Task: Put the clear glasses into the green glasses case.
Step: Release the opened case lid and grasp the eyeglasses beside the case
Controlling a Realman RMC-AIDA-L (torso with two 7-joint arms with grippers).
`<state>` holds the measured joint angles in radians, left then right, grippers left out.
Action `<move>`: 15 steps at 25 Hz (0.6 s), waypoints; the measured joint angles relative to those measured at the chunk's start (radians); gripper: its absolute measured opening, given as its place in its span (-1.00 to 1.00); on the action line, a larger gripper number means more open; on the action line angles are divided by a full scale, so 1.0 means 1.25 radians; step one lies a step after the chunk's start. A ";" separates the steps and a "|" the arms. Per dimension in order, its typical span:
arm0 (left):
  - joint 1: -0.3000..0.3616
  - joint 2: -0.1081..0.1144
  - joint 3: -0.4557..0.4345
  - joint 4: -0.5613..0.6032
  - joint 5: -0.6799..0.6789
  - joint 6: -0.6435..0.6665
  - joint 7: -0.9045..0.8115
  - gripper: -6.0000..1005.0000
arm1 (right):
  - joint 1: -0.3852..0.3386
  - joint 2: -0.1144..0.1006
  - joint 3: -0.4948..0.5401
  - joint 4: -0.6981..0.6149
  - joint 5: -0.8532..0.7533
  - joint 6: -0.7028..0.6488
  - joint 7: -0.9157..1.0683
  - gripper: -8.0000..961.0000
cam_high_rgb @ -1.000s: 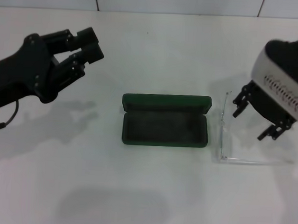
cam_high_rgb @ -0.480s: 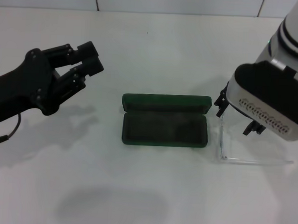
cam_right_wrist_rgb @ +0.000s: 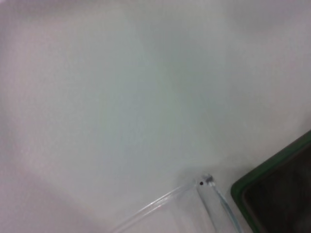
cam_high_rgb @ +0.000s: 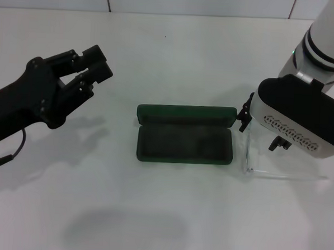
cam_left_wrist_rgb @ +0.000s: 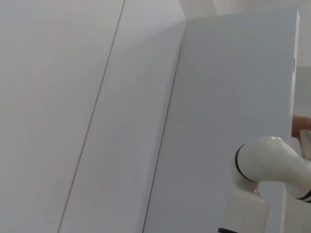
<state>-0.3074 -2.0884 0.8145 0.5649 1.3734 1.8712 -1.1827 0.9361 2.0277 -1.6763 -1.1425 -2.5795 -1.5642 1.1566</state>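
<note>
Green hard-shell glasses case (cam_high_rgb: pixel 185 136), dark and rectangular with rounded corners, lies open at the middle of the white table (cam_high_rgb: pixel 170 58), its lid tipped back on the far side and its dark lining facing up. Just to the right of it rest the clear plastic glasses (cam_high_rgb: pixel 276 174), fully transparent, with one thin side running near to far beside the case's right end and a long thin edge stretching off to the right along the near side; they sit on the table, outside the case. The right wrist view catches a corner of those glasses (cam_right_wrist_rgb: pixel 206 187) close beside the case's green rim (cam_right_wrist_rgb: pixel 272 194). Above the glasses hangs the right gripper (cam_high_rgb: pixel 262 130), its black fingers partly hidden under the white and black wrist housing, but I can tell they are partly open. The left gripper (cam_high_rgb: pixel 94 62), all black, is held above the table well off to the left of the case, its fingers (cam_high_rgb: pixel 97 74) lying close together with nothing between them.
</note>
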 joint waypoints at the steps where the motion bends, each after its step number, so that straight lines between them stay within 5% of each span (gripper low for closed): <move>1: -0.001 0.000 0.000 -0.006 -0.001 0.000 0.005 -0.43 | 0.002 0.000 0.000 0.000 0.000 0.000 0.000 0.34; 15: -0.001 -0.001 0.000 -0.030 -0.013 -0.001 0.037 -0.44 | 0.012 0.000 0.000 0.001 0.004 0.012 -0.007 0.33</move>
<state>-0.3091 -2.0892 0.8146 0.5276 1.3566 1.8704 -1.1362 0.9515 2.0279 -1.6757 -1.1409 -2.5743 -1.5495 1.1481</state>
